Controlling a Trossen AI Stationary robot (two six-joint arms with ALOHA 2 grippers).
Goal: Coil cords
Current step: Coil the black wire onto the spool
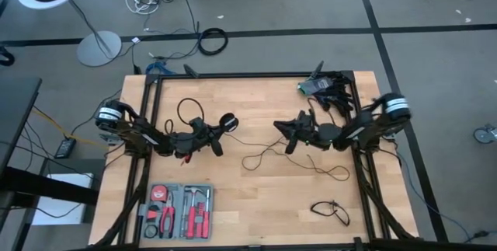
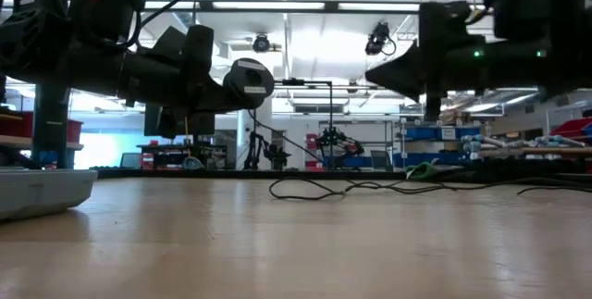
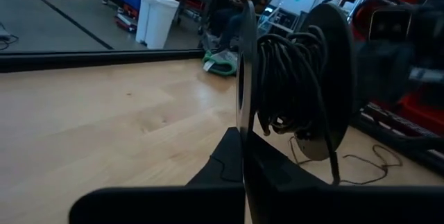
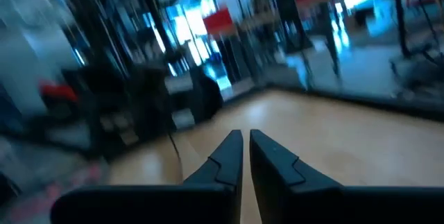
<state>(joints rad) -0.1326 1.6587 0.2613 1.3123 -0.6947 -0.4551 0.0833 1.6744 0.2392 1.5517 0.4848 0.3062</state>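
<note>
My left gripper (image 3: 244, 156) was clamped on the rim of a black spool (image 3: 295, 85) wound with the long cord (image 1: 264, 155), whose loose length trailed across the table (image 1: 256, 204). My right gripper (image 4: 246, 148) hung mid-table, fingers pressed together, empty. The short cord (image 1: 331, 210) lay near the right front corner.

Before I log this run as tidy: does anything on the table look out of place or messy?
Yes. The long cord trails in loose, uneven loops across the middle of the table, only partly wound on the disc-shaped spool that the left gripper holds. The short cord lies in a small looped bundle near the right front corner.
</note>
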